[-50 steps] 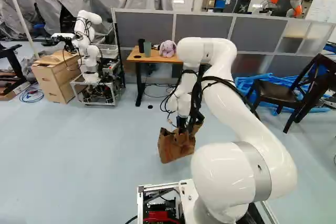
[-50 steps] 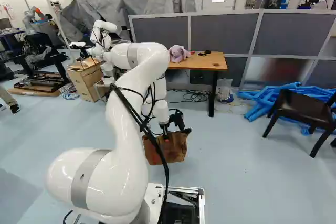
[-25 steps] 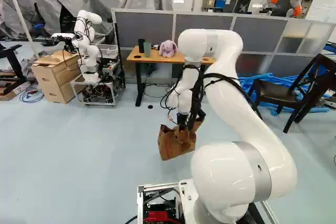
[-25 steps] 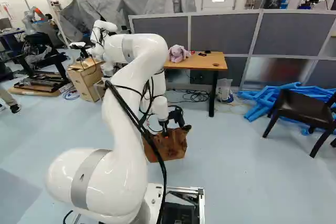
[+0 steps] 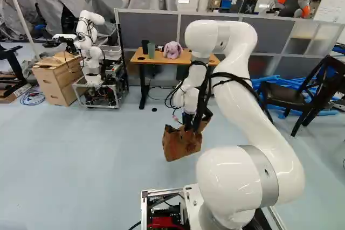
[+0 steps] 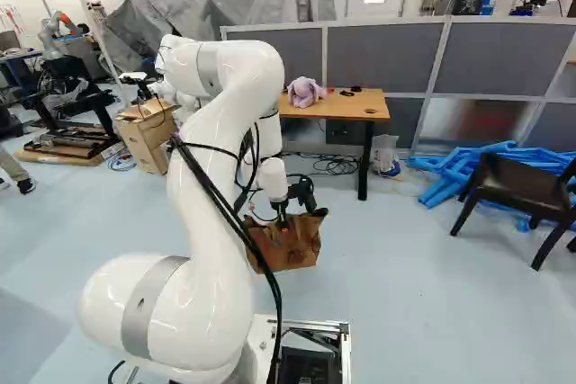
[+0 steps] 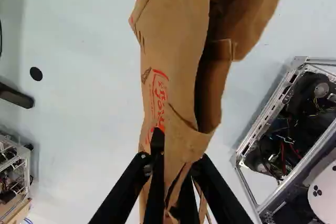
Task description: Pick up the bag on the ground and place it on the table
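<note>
The brown paper bag (image 5: pixel 180 145) hung a little tilted from the gripper (image 7: pixel 180 148), whose two fingers pinched its upper part from both sides. It seemed just clear of the floor (image 5: pixel 97 160), so the picking up looked done. The table (image 6: pixel 351 110) stood well apart, beyond the bag, a plush toy (image 6: pixel 306 92) on its top; raising, carrying across, setting down and letting go were all left to do

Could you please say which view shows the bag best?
The wrist view, since it shows the bag and its opening close up; both base views show it smaller, the right with cables across it.
</note>
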Motion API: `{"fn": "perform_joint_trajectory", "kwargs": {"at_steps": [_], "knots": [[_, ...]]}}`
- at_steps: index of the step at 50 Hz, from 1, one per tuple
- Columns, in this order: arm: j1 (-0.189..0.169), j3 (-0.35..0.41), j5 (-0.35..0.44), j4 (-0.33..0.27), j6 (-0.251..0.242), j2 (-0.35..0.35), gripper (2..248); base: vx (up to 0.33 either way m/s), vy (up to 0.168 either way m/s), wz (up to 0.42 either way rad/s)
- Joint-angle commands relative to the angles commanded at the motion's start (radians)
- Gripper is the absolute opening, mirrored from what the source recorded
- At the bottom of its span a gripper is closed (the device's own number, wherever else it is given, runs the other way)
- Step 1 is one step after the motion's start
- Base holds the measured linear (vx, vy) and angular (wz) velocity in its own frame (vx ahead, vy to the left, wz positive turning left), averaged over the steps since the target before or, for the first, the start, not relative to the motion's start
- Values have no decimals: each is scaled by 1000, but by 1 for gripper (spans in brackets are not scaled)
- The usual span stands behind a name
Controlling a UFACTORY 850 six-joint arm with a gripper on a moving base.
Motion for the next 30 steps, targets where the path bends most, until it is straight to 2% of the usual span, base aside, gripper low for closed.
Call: {"fn": "perform_joint_trajectory", "kwargs": {"at_steps": [30], "knots": [[0,76,0,0,0,123,21,0,0,0]]}}
